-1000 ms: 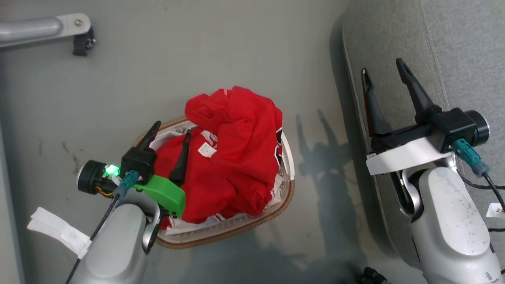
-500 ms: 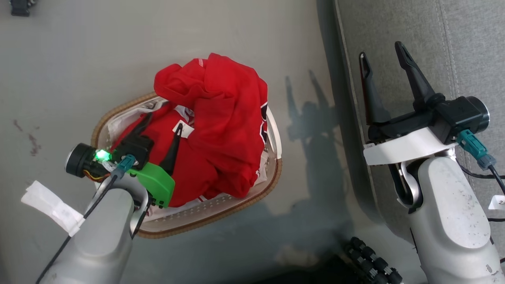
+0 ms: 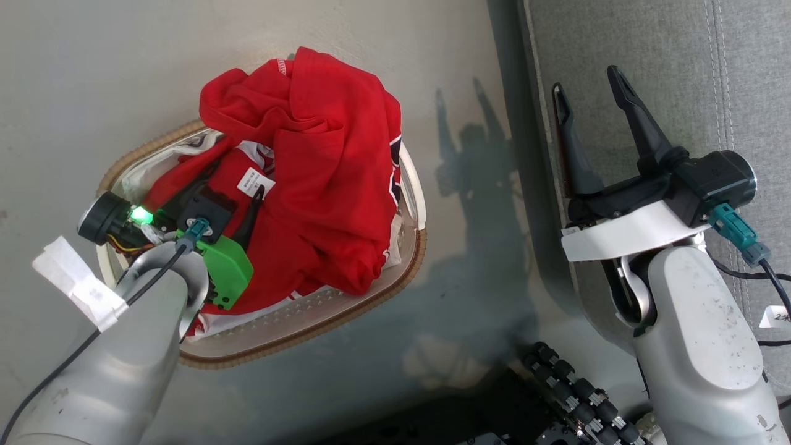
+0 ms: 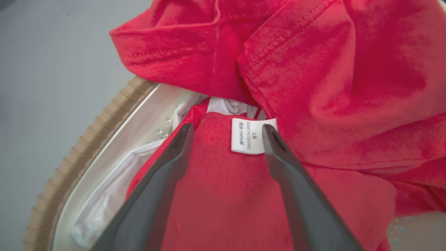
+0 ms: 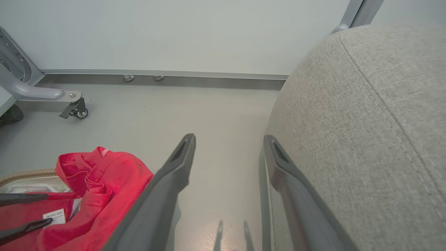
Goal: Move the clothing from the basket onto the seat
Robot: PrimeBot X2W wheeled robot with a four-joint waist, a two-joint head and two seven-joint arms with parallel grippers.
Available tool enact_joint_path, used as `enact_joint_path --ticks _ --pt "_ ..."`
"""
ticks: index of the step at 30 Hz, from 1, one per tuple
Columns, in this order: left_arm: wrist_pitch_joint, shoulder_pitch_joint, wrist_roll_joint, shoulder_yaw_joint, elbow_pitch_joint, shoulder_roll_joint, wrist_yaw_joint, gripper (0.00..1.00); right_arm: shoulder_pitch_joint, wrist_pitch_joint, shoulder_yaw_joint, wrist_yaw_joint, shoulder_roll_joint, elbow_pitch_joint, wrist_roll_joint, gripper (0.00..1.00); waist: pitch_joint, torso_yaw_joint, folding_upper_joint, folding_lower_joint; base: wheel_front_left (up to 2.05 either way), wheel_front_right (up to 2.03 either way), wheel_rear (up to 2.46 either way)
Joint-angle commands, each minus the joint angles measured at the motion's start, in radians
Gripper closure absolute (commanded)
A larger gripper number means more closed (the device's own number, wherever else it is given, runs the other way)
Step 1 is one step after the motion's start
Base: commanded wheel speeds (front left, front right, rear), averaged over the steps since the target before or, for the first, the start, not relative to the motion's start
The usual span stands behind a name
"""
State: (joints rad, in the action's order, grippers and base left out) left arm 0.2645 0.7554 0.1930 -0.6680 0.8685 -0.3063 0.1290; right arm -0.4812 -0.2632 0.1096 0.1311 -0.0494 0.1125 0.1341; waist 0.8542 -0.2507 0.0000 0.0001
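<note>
Two broad surfaces are seen: a smooth grey floor (image 3: 93, 62) and the seat (image 3: 649, 49), at whose left edge the right gripper (image 3: 586, 79) is held spread and empty, likely in reserve. On the floor, the basket (image 3: 417, 204) is heaped with the clothing (image 3: 327, 167). The left gripper (image 4: 227, 129) is poised there, unclenched, beside a white label (image 4: 252, 136), seemingly for a pinch.

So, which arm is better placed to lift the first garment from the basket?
The left. The left gripper is open and low over the clothing in the basket, fingers either side of the white label. The right gripper, also open, is beside the seat, apart from the basket.
</note>
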Motion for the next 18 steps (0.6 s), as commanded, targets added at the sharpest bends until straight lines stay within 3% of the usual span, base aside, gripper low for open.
enact_joint_path --ticks 1,9,18 --pt "0.000 0.026 -0.007 -0.005 0.014 -0.010 0.003 0.00 0.007 -0.002 0.003 -0.001 -0.003 -0.002 0.005 0.00 0.014 -0.007 0.0000 -0.0001 0.00 0.00 0.00" --pt "0.000 0.083 -0.013 -0.041 0.150 0.015 0.003 0.00 0.020 -0.002 0.037 -0.001 -0.003 0.002 0.008 0.00 0.030 -0.015 0.0000 -0.0001 0.00 0.00 0.00" --pt "-0.024 0.112 0.106 -0.153 0.284 0.059 0.003 0.00 0.019 -0.002 0.045 -0.001 -0.003 0.006 0.018 0.00 0.042 -0.012 0.0000 -0.0001 0.00 0.00 0.00"
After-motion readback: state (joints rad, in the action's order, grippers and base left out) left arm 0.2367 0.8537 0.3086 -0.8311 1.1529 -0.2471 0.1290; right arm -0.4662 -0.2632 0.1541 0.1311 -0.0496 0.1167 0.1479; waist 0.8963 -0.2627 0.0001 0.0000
